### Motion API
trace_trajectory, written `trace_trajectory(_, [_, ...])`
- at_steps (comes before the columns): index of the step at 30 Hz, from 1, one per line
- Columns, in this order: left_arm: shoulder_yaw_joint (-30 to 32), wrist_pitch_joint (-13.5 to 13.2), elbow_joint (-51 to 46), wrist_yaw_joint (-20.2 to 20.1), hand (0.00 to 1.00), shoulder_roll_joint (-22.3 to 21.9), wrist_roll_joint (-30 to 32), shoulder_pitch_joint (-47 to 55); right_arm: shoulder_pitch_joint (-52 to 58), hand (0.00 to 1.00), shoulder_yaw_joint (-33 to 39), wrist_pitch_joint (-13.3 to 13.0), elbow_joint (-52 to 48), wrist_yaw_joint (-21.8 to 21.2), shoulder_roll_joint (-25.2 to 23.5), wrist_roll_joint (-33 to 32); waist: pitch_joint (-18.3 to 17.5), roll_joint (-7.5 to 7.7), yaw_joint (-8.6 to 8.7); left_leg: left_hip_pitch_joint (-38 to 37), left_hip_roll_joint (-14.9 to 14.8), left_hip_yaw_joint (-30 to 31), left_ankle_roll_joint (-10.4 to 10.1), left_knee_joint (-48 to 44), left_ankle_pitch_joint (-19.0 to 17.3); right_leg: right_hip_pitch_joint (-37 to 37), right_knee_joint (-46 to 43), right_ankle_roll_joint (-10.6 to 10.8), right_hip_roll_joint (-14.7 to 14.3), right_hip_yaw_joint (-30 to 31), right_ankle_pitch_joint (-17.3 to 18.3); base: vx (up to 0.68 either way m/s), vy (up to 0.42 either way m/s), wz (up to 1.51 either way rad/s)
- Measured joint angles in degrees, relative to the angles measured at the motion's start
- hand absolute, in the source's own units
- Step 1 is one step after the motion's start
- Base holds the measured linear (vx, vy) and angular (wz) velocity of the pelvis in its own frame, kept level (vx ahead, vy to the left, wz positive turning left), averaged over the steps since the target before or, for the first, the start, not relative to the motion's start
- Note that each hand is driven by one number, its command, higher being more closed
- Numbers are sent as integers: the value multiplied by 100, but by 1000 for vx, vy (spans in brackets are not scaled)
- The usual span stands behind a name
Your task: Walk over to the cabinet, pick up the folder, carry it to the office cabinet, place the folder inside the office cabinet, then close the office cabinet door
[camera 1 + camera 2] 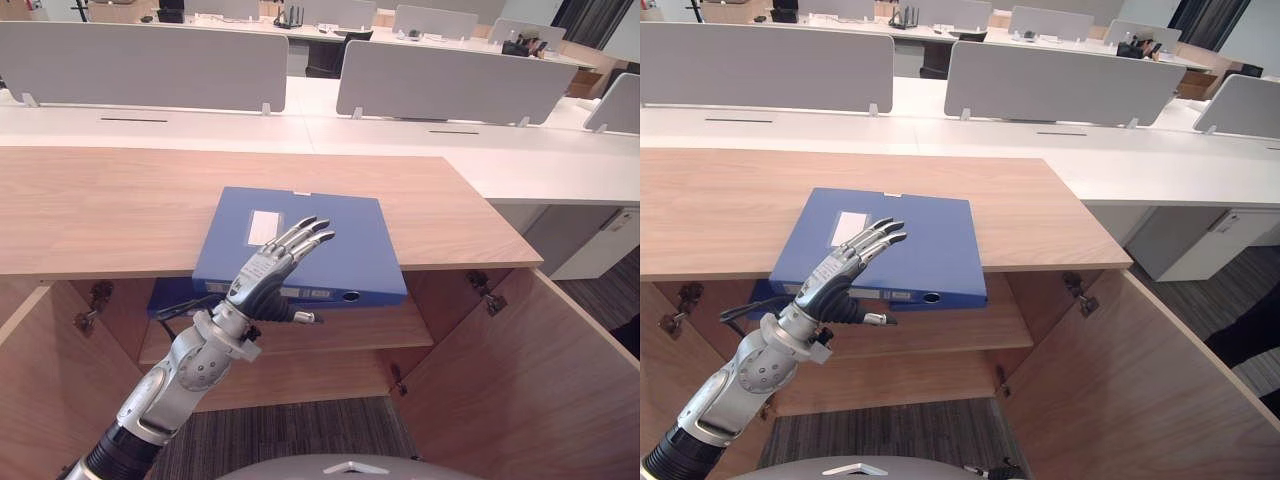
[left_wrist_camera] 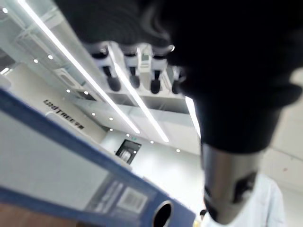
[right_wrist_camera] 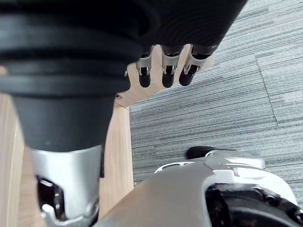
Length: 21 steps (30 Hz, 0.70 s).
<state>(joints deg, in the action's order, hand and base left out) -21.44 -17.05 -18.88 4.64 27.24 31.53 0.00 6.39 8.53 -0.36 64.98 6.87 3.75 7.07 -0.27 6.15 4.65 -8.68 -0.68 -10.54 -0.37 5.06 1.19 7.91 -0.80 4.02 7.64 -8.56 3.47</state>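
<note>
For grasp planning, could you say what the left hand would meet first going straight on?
Probably the folder: the left hand's straight fingers point over its cover; clearance is unclear.

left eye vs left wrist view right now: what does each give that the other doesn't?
Left eye view: the wooden cabinet top with the blue folder lying flat on it, spine past the front edge, an open cabinet door, and white desks with grey dividers behind. Left wrist view: ceiling light strips, seen upward past the folder's spine. Both: the folder and the left hand, fingers straight over the cover.
</note>
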Motion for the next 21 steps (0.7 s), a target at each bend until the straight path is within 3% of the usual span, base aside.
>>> trace_trajectory(6, [14,62,369,130,0,-24,626,200,2,0,-48,-3,-80,1,8,0,1,-1,8,12,2,14,1,0,-1,1,27,5,5,-15,1,-7,-2,0])
trace_trajectory(13, [390,271,441,632,0,-282,1580,386,2,0,-48,1,-78,11,7,1,1,-1,9,58,18,107,-8,-1,-6,92,141,82,8,-134,-45,20,-13,7])
trace_trajectory(21, [571,455,602,934,0,-614,1884,416,-5,0,-49,1,-79,11,-1,-1,8,-11,10,46,17,109,-11,0,-8,110,141,72,7,-143,-45,3,-2,1])
